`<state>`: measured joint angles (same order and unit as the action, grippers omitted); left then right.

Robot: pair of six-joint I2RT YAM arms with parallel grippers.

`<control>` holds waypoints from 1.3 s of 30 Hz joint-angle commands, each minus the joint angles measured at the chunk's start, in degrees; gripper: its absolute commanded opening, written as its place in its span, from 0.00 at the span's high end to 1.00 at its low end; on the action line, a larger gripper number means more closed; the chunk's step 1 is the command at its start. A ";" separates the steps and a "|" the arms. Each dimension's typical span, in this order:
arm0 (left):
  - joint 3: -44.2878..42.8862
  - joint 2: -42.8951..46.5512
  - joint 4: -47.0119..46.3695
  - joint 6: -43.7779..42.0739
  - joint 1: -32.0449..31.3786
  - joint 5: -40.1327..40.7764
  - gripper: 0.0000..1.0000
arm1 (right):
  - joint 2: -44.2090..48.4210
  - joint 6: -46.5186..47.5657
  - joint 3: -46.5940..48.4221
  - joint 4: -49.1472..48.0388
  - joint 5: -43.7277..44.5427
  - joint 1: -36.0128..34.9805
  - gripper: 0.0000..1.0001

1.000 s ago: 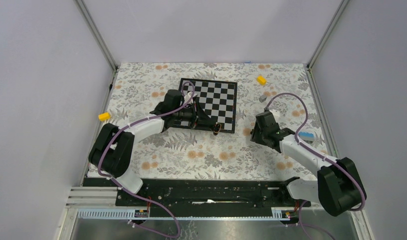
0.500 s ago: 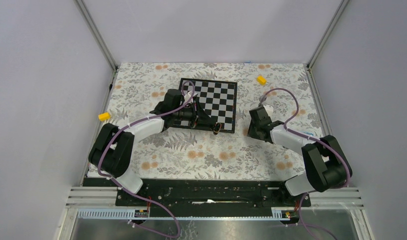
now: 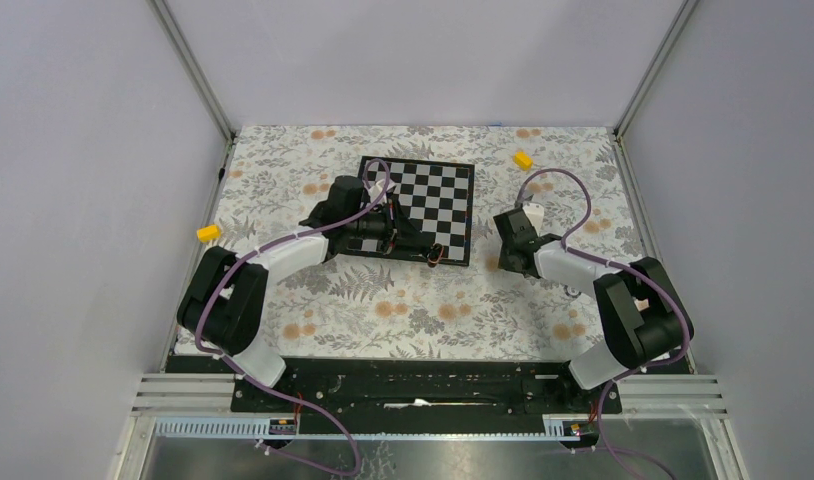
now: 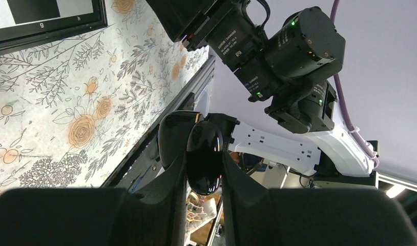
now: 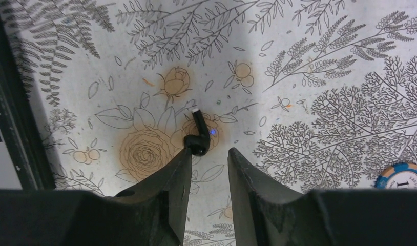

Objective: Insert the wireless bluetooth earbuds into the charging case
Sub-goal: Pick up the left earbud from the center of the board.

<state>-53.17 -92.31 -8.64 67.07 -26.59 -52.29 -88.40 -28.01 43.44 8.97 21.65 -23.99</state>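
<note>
Charging case (image 4: 204,148) sits clenched in my left gripper (image 4: 204,160) around mid-bench — my right gripper (image 5: 209,156), jaws parted, hangs low over one black earbud (image 5: 197,138) lying on the floral cloth (image 5: 309,77) toward the right edge.

The left arm (image 3: 293,252) and right arm (image 3: 563,268) are built from white links joined by bulky black housings (image 3: 228,300). A purple cable (image 4: 342,100) is run along each. Green lights (image 4: 293,22) and white printed labels (image 4: 232,43) are carried on the motors (image 4: 311,43). The left hand (image 4: 204,156) and right hand (image 5: 210,152) are fitted with matt black tapered fingers (image 5: 163,187).
</note>
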 commanded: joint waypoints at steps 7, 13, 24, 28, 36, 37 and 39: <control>-2.56 -0.15 -2.08 -0.54 0.07 -0.97 1.00 | 2.00 1.06 0.65 2.86 1.83 1.68 0.62; -2.51 0.40 -1.90 -0.53 0.05 -0.91 1.00 | -0.58 -0.82 2.41 5.75 2.31 4.55 0.62; -2.51 0.58 -2.14 -0.80 0.06 -1.06 1.00 | 6.08 -5.99 1.03 1.69 -6.88 5.89 0.65; -2.36 0.27 -2.52 -0.80 0.05 -1.28 1.00 | 7.48 -6.17 -0.14 0.74 -10.05 5.72 0.60; -2.21 0.55 -2.63 -0.71 0.05 -1.17 1.00 | 0.73 -4.51 1.98 1.97 -10.93 5.57 0.52; -2.21 0.62 -2.63 -0.71 0.05 -1.16 1.00 | -0.14 -4.33 2.45 2.37 -10.27 5.61 0.52; -2.12 0.63 -2.67 -0.71 0.05 -1.19 1.00 | -1.58 -4.04 3.35 3.69 -8.39 5.66 0.52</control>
<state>-53.54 -92.36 -8.67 67.07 -26.59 -52.49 -87.50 -32.84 43.92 10.48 11.25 -18.24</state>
